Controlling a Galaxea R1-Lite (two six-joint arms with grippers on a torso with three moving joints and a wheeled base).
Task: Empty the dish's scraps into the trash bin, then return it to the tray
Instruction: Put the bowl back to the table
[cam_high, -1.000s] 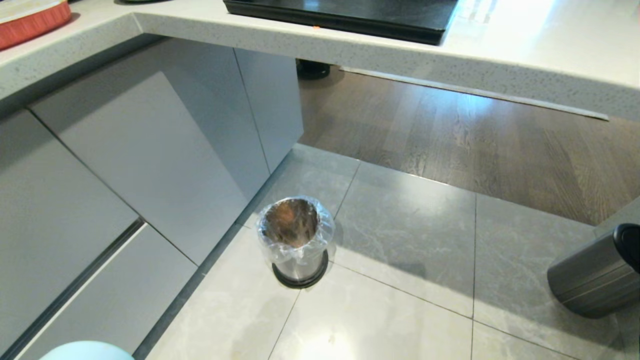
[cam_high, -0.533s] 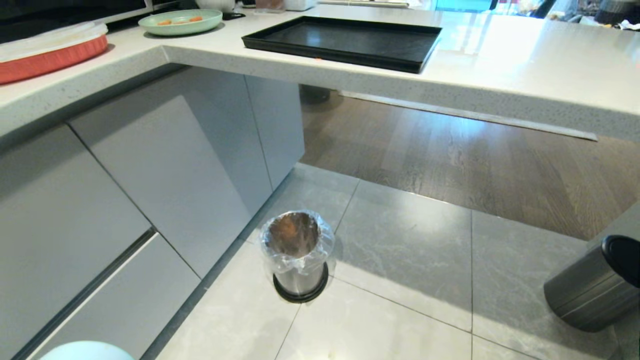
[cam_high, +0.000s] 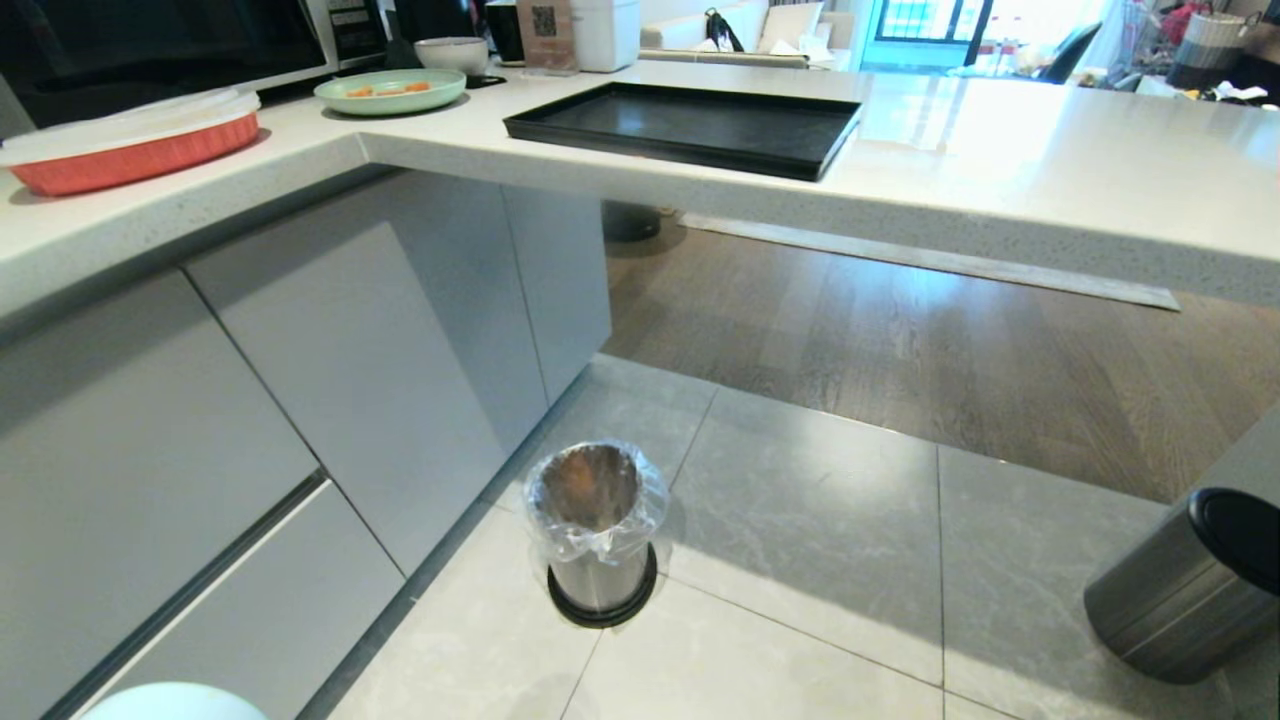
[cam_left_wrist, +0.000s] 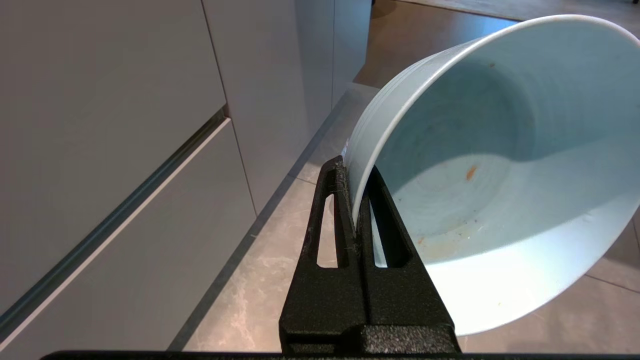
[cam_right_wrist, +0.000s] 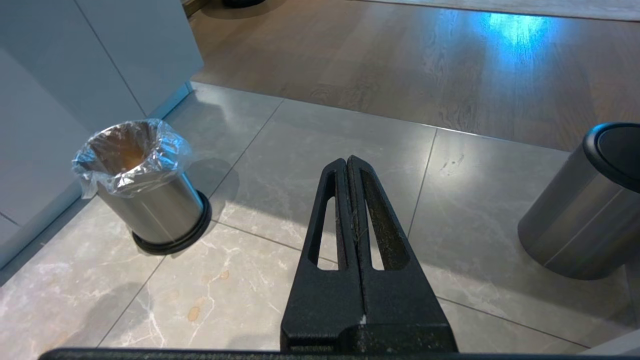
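Small round pale-blue dish (cam_left_wrist: 490, 165), same colour inside, emptied save orange smears: rigid, glazed, likely slippery and breakable, pinched at rim wall between closed left gripper (cam_left_wrist: 354, 200) jaws, tilted over floor; right gripper (cam_right_wrist: 350, 200) shut, empty.

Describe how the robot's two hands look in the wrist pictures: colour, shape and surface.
The left hand and the right hand look alike: matte black, rough-grained, each with two long tapering fingers rising from a wide base, and a long narrow slot cut through every finger. No cables or markings show.
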